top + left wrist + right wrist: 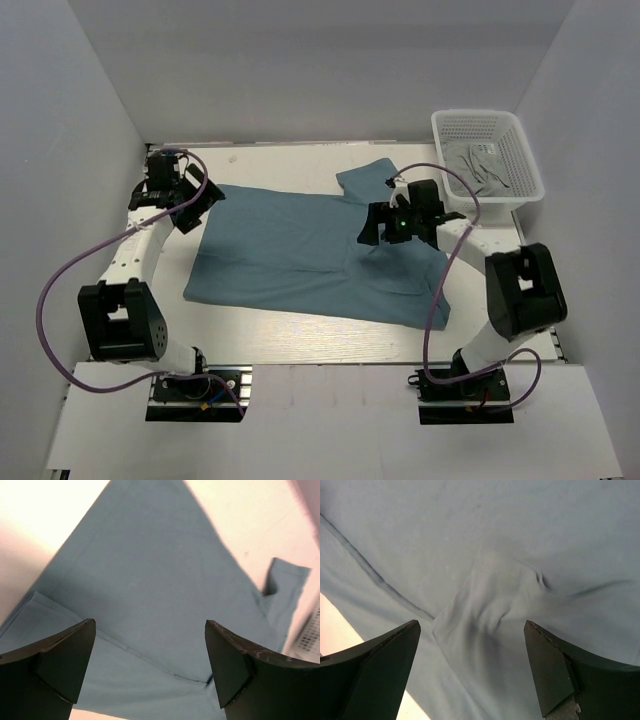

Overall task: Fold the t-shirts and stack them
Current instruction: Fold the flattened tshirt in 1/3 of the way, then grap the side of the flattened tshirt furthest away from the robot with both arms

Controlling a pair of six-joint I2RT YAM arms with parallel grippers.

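The teal-blue t-shirt [290, 250] lay spread flat across the middle of the desk [300, 335], with one sleeve reaching toward the far right. The left tool [150, 625] hovered over its far left corner, fingers wide apart and holding nothing. The right tool [470, 625] hung above a creased patch on the shirt's right side, fingers likewise apart. A white mesh basket [470, 114] with grey cloth inside stood at the far right.

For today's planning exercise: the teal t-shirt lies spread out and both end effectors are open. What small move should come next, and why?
Likely lower the left end effector onto the t-shirt corner below it and close: it hangs open and empty, and the shirt lies unfolded.
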